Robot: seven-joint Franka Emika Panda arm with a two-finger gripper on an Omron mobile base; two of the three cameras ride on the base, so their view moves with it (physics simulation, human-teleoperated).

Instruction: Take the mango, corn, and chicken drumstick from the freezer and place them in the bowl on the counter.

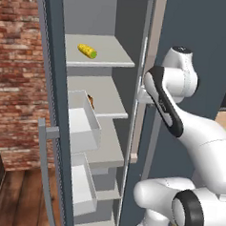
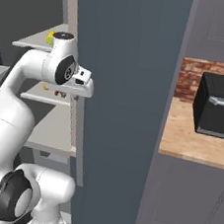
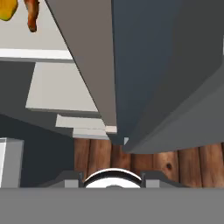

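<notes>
Inside the tall slate-grey freezer (image 1: 52, 58), whose door stood open, the small bright yellow corn cob with its green end (image 1: 87, 51) lay alone on an upper light grey shelf (image 1: 114, 55). On the shelf below, a sliver of the brown, orange-tinged chicken drumstick (image 1: 91, 101) showed behind the rim of a white box bin on the inside of the open door. From the hand view, the smooth yellow-orange mango (image 3: 8, 9) lay just beside the drumstick (image 3: 31, 15) on that same shelf; whether they touched I could not tell.

The white arm's wrist sat at the edge of the freezer opening, near the door's edge. The jaws themselves stood apart; nothing appeared to be held.

I judged the corn stiff and light, likely to roll, so best taken across its middle. The mango looked smooth and rounded, probably slippery, and would want a grip across its widest part. The drumstick looked lumpy and uneven; its thicker end seemed the safer hold.

The white door bin looked bare inside as far as I could see, and a second white bin (image 1: 83, 189) lower down likewise. On the tan wood-grain table (image 2: 180, 137) to the right stood a black toaster oven (image 2: 218, 109).
</notes>
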